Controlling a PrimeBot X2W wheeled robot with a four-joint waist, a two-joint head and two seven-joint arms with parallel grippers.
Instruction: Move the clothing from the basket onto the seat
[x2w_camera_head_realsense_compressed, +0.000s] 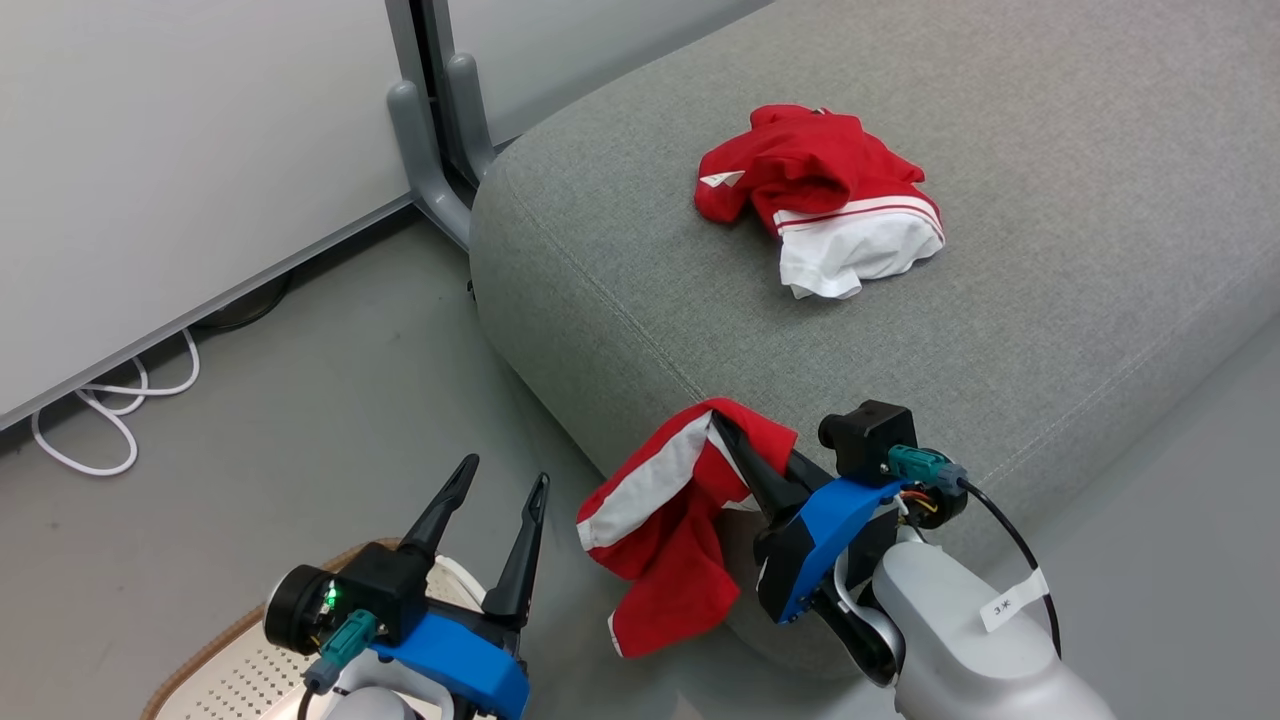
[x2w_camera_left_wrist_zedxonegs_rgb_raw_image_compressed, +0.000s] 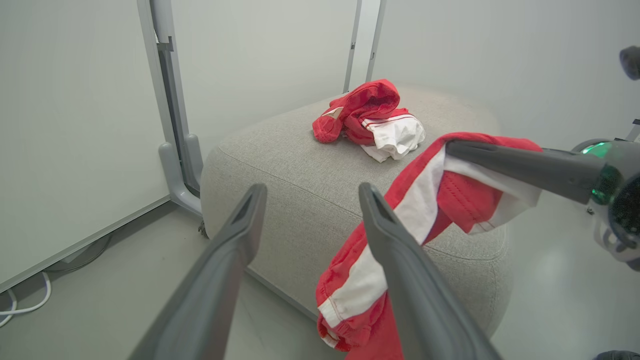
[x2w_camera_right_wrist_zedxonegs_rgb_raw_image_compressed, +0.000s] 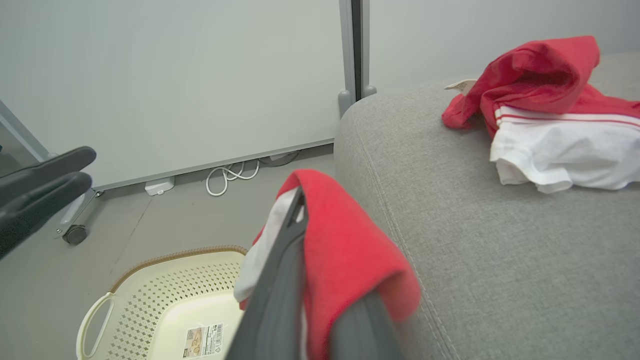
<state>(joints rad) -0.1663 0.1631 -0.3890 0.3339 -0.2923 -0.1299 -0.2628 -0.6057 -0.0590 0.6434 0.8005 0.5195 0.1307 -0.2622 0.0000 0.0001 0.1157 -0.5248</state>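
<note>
Basket (x2w_camera_head_realsense_compressed: 230, 680) at seven o'clock of head view, on floor (x2w_camera_head_realsense_compressed: 300, 420), cream and perforated with brown rim; barcode sticker (x2w_camera_right_wrist_zedxonegs_rgb_raw_image_compressed: 202, 340) on bare inner bottom in right wrist view. Left fingers (x2w_camera_head_realsense_compressed: 528, 530) just above basket, between six and seven o'clock, spread to full width, holding nothing, pointed toward twelve o'clock. Held garment (x2w_camera_head_realsense_compressed: 660, 530) at six o'clock, red with broad white band, draped over right fingers (x2w_camera_head_realsense_compressed: 745, 455) and hanging slack; long axis from pinch point down toward seven o'clock, lower end free in front of seat's front face. Right fingers at five o'clock, closed tight on a fold of that garment, tips buried in cloth, aimed toward eleven o'clock. Seat (x2w_camera_head_realsense_compressed: 1000, 330) from twelve to four o'clock, grey woven upholstery, rounded near edge just beyond right fingers. Second garment (x2w_camera_head_realsense_compressed: 800, 170) lying on seat top at one o'clock, crumpled, red over white, well apart from held garment. Deciding relation: open seat surface toward one o'clock from right fingers; right arm nearer of the two, left arm beside basket and idle. Judged step: carry over edge, then release. Judged hazard: trailing end dragging on seat's front, or slipping off rounded edge.
</note>
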